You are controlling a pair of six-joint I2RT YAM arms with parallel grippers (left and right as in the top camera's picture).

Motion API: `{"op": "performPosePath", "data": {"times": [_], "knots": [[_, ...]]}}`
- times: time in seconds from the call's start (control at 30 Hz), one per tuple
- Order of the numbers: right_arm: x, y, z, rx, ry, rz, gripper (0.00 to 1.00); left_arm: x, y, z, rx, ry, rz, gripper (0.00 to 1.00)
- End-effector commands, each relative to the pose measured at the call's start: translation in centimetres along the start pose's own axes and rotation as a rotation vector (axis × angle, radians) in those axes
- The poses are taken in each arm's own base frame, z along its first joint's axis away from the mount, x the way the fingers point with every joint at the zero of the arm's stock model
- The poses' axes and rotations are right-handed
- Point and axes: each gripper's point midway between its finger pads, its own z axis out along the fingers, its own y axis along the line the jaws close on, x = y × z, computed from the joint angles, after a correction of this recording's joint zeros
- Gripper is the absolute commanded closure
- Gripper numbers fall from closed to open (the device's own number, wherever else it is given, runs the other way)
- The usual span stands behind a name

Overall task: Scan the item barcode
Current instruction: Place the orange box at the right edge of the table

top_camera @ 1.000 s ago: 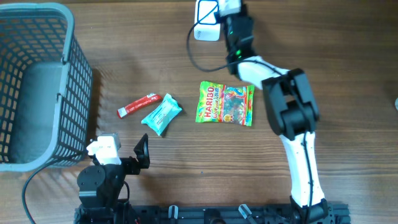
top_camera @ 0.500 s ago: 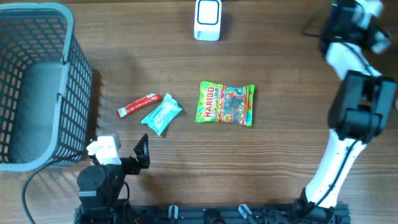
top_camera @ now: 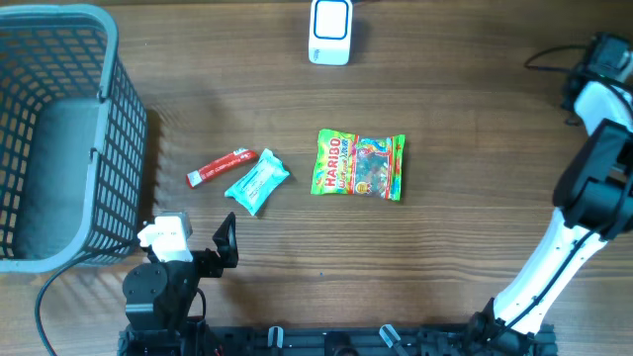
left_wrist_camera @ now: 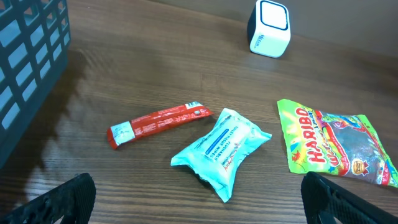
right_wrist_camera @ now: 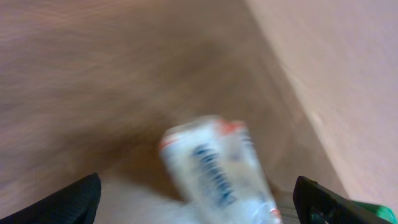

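The white barcode scanner (top_camera: 330,30) stands at the table's far edge, and it also shows in the left wrist view (left_wrist_camera: 270,28). In the right wrist view a blurred white packet (right_wrist_camera: 214,171) with blue print and a red end lies below and between the fingers of my right gripper (right_wrist_camera: 199,208). That gripper is open wide and touches nothing. My right arm (top_camera: 593,99) reaches to the table's far right edge. My left gripper (left_wrist_camera: 205,202) is open well above the wood, just short of a teal packet (left_wrist_camera: 222,148).
A red stick pack (top_camera: 222,167), the teal packet (top_camera: 256,182) and a Haribo bag (top_camera: 360,165) lie mid-table. A grey mesh basket (top_camera: 121,129) stands at the left. A pale surface (right_wrist_camera: 336,68) borders the wood on the right in the right wrist view.
My right arm swung from the scanner to the far right edge of the table. Its jaws went from shut to wide open, and the white packet now lies loose between them.
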Motion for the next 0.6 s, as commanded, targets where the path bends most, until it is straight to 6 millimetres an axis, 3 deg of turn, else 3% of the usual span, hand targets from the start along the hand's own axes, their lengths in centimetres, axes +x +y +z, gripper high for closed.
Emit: {"op": "performPosePath", "data": {"times": [0.0,0.1,0.13,0.2,0.27,0.33,0.37,0.43,0.47,0.57], "knots": [[-6.0,-0.3,-7.2,-0.083,-0.173,0.011,0.0,-0.3,0.0,-0.1,-0.002,-0.013,0.002,0.0],[-8.8,-0.8,-14.7,-0.148,-0.271,0.061,0.0,-0.2,0.0,-0.1,-0.002,-0.012,0.001,0.0],[-8.9,0.3,-16.9,-0.223,-0.282,0.06,0.0,-0.2,0.0,-0.1,-0.002,-0.012,0.001,0.0],[-7.9,5.9,-23.4,-0.569,-0.296,-0.036,0.0,-0.2,0.0,-0.1,-0.003,-0.012,0.002,0.0],[-4.0,12.3,-31.1,-1.005,-0.24,-0.182,0.0,-0.2,0.0,-0.1,-0.002,-0.012,0.001,0.0],[0.8,16.1,-38.0,-1.362,-0.12,-0.293,0.0,-0.3,0.0,-0.1,-0.003,-0.013,0.002,0.0],[3.1,17.0,-40.5,-1.48,-0.044,-0.337,0.0,-0.2,0.0,-0.1,-0.002,-0.012,0.002,0.0],[7.1,18.0,-43.9,-1.587,0.081,-0.417,0.0,-0.3,0.0,-0.1,-0.002,-0.013,0.002,0.0],[8.1,18.3,-44.3,-1.578,0.096,-0.452,0.0,-0.2,0.0,-0.1,-0.002,-0.012,0.002,0.0],[11.2,19.4,-42.7,-1.385,0.086,-0.608,0.0,-0.2,0.0,-0.1,-0.002,-0.012,0.001,0.0]]}}
